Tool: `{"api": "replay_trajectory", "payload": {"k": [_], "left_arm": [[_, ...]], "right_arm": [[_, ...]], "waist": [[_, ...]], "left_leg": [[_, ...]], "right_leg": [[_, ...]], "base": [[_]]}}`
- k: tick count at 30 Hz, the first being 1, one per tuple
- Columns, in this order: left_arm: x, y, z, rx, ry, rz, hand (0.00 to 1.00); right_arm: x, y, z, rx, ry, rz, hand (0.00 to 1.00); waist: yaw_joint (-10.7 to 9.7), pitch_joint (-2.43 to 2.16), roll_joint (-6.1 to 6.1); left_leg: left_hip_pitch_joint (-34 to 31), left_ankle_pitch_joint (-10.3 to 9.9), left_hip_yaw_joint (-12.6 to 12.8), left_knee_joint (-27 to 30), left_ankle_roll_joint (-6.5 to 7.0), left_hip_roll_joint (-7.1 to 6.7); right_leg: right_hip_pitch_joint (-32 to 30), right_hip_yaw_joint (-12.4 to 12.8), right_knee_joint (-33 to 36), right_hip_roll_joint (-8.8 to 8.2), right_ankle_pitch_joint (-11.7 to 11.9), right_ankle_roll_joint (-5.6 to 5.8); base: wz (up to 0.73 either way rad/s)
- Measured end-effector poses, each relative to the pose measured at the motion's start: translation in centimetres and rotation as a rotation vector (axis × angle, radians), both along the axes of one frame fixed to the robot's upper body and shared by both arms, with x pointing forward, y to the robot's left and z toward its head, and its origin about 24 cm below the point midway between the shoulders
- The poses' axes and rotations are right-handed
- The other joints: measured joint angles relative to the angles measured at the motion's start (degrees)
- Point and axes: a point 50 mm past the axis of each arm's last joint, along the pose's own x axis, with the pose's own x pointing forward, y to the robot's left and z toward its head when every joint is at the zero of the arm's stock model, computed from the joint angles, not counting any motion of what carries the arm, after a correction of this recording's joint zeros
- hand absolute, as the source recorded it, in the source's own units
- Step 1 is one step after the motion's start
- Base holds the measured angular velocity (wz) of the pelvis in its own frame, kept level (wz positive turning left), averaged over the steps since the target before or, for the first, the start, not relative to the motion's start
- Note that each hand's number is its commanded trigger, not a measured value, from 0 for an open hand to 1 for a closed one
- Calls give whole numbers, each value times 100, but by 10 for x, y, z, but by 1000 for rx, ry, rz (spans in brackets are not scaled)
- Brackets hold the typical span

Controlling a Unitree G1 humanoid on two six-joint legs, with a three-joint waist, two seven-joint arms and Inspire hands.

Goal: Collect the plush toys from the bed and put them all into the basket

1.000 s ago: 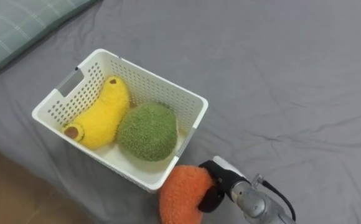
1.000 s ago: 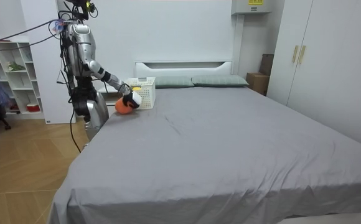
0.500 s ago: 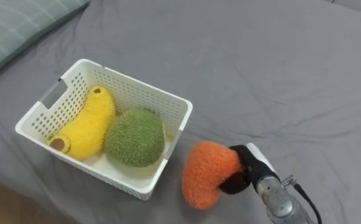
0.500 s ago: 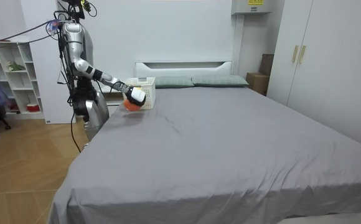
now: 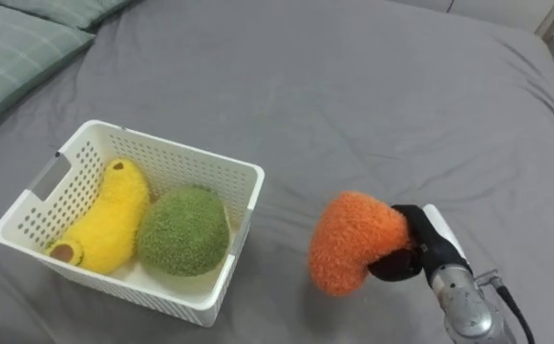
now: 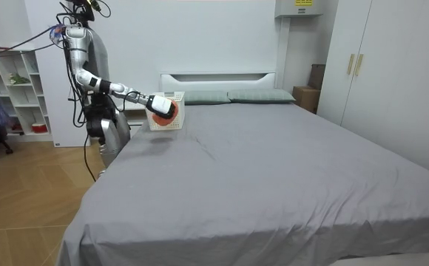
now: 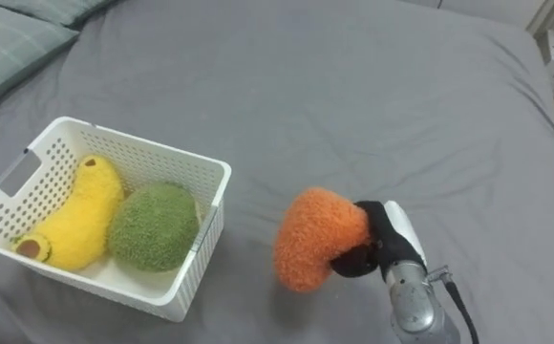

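My right hand (image 5: 413,250) (image 7: 376,241) is shut on a fuzzy orange plush toy (image 5: 351,241) (image 7: 311,235), held above the grey bed to the right of a white perforated basket (image 5: 223,170) (image 7: 199,167). Inside the basket lie a yellow banana plush (image 5: 100,215) (image 7: 69,217) and a round green plush (image 5: 182,231) (image 7: 151,227). In the room view I stand at the bed's head-end corner with my arm stretched out, the orange toy (image 6: 160,108) in front of the basket (image 6: 171,118).
A grey sheet (image 5: 372,105) covers the bed, with a checked pillow (image 5: 14,53) at the upper left. A white wardrobe (image 6: 392,66) stands at the room view's right, shelves (image 6: 11,89) at its left.
My right hand has lifted the orange toy up and to the right, away from the basket's near corner. The eye views have shifted, so the basket sits lower left.
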Motion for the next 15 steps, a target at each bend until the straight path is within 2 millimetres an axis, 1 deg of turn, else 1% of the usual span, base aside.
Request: {"api": "replay_trajectory", "payload": {"k": [4,7,9,10,11,14,15], "left_arm": [[-5,1,-2,2,29,6,0],[-1,0,-2,-1,30,-11,0],[-1,0,-2,-1,31,-14,0],[-1,0,-2,0,31,-15,0],[1,1,-2,1,28,-17,0],[5,1,-2,2,19,-21,0],[7,1,-1,2,11,-24,0]], "right_arm": [[7,1,15,7,-70,4,100],[16,2,29,8,-122,9,100],[26,6,49,7,-206,30,100],[29,6,53,9,-225,33,100],[33,7,63,13,-262,43,100],[47,14,84,19,-348,70,100],[51,16,91,17,-374,78,100]], "waist": [[-34,13,4],[-36,26,-28],[-52,31,-39],[-48,30,-46],[-28,31,-64],[8,51,-118],[9,42,-141]], "left_leg": [[77,-5,-1,-20,1,2],[78,-5,12,-19,0,2],[67,-6,15,-15,1,2],[73,-6,15,-15,1,2],[79,-6,16,-16,1,5],[74,-6,16,-7,-1,8],[54,-7,16,0,-2,8]], "right_leg": [[86,4,-11,19,0,1],[78,36,-6,21,0,0],[64,50,-6,20,0,0],[68,50,-6,18,0,0],[73,43,0,18,0,0],[67,37,-2,24,0,-1],[52,34,-4,24,1,-1]], "base": [[0],[-3],[-4],[0],[0],[0],[0]]}}
